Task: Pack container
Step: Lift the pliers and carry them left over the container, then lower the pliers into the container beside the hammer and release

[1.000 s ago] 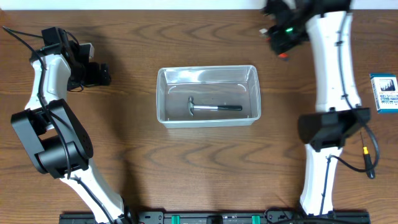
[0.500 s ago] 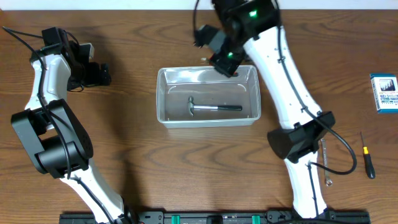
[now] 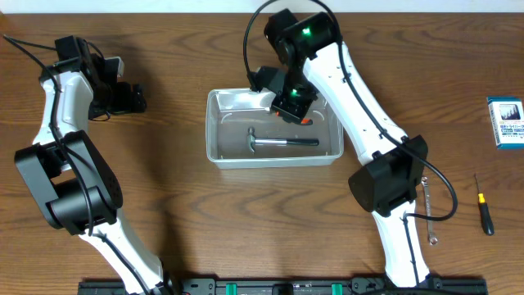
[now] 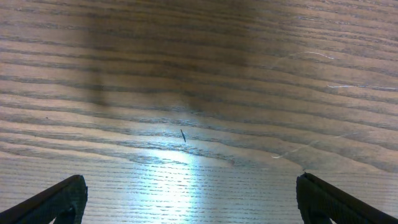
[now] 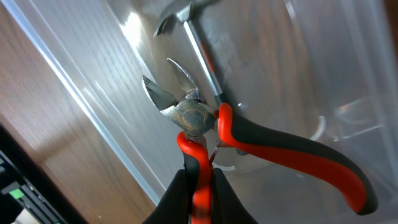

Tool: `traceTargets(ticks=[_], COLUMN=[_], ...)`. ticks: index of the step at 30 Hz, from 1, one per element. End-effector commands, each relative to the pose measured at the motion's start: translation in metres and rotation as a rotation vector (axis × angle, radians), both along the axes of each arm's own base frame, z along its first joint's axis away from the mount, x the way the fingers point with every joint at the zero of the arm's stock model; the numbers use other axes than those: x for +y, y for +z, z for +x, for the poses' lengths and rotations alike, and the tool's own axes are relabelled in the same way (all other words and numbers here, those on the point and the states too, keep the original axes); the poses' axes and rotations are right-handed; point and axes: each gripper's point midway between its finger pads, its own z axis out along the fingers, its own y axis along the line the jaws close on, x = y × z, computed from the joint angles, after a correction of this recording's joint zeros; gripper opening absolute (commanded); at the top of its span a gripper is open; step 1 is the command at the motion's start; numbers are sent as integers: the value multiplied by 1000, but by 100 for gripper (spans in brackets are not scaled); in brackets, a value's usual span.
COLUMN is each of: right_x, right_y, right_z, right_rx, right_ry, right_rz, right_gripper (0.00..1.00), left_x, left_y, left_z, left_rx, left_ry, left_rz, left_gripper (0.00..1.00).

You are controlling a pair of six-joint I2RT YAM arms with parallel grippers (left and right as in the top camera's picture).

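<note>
Container: the container [image 3: 246, 157] sits at the middle of the table [image 3: 180, 221], its long axis running left to right in the overhead view.
Contents: a hammer [image 3: 282, 142] lies flat on the floor along that axis, head to the left.
Key relation: the container lies directly beneath the right gripper [image 5: 198, 182], which hangs over the back half near the far wall; a release here would probably land the tool inside.
Right claw: pressed together on one handle of the side cutters [image 5: 194, 117], whose blades point toward the hammer's shaft.
Nearer arm: the right one by far; the left gripper [image 4: 186, 202] is well apart to the container's left, fingers spread wide over bare wood, holding nothing.
Materials: the tub is clear thin plastic with rounded corners and a glossy rim; the cutters have dull steel blades and red-and-black rubbery grips; the hammer looks metal with a black grip, with a slim shaft.
Outlying: a wrench [image 3: 427, 215], a screwdriver [image 3: 483, 205] and a blue-and-white box [image 3: 505, 123] lie on the right side of the wood-grain table.
</note>
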Motion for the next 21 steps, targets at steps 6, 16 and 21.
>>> traceTargets(ticks=[6,16,21], right_x=[-1,2,3], right_y=[-33,-58,-71], right_z=[-16,-16,-13], right_rx=[88,104,95], right_ry=[28,26,24], right_rz=[-18,-9,-4], right_gripper=[1,1,2], left_x=[1,1,1], left_y=[-4,-4,-4], left_z=[-2,-2,-2], left_rx=[10,10,10], left_ry=[-4,-4,-4], left_rz=[7,7,7], left_gripper=[98,98,98])
